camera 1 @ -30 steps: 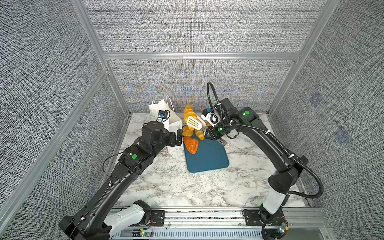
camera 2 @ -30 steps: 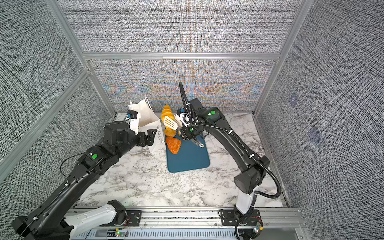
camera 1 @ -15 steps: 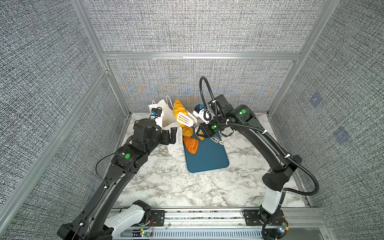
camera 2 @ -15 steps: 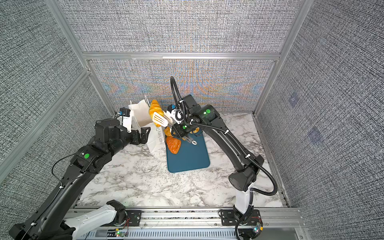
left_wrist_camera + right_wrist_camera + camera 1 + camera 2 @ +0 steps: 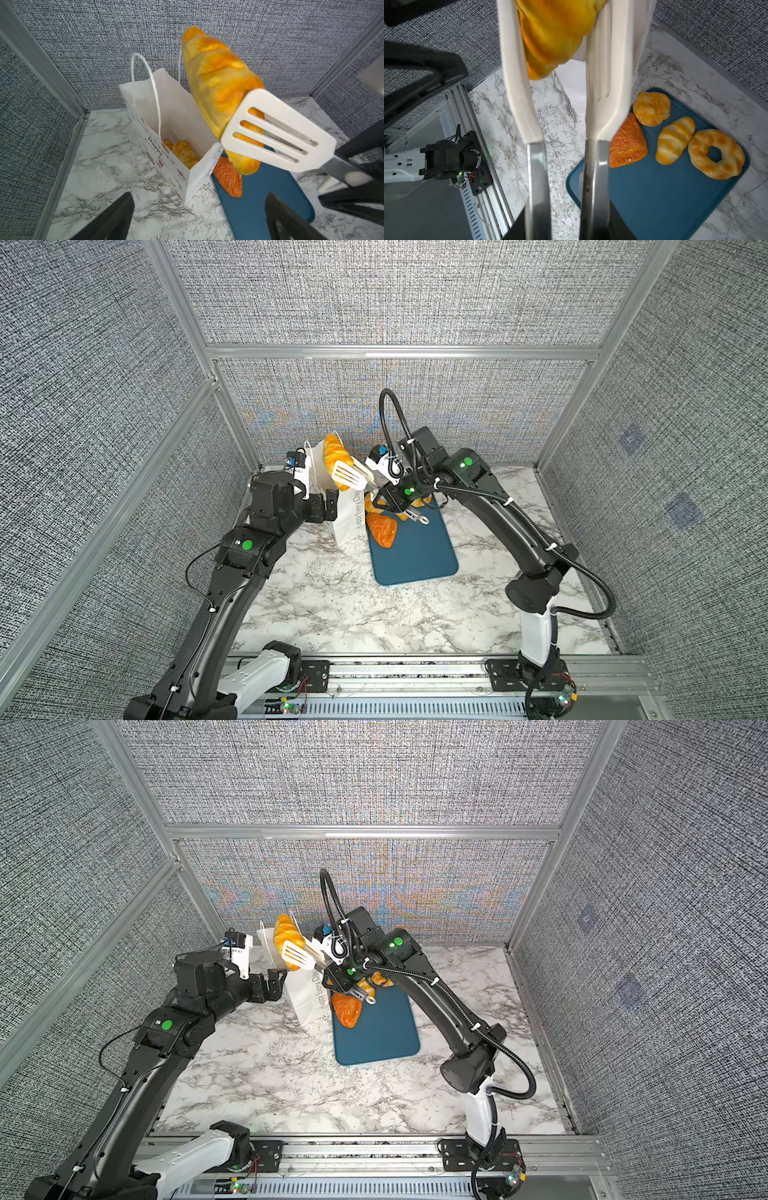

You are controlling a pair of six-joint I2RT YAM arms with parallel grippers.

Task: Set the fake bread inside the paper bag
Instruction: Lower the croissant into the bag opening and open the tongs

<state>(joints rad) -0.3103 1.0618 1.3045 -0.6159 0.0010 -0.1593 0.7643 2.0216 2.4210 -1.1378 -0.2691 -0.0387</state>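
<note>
One roll [image 5: 218, 83] is clamped above the paper bag [image 5: 199, 172] by white tongs [image 5: 348, 477] squeezed in the right gripper [image 5: 392, 504]; the left gripper [image 5: 197, 222] is spread empty beside the bag. Lowering, then release, is needed.

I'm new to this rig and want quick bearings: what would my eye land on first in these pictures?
A long golden bread, pinched in white tongs that the right gripper grips, hangs at the mouth of the open bag, where more bread already lies. Beside the bag, four pastries sit on a teal tray.
</note>
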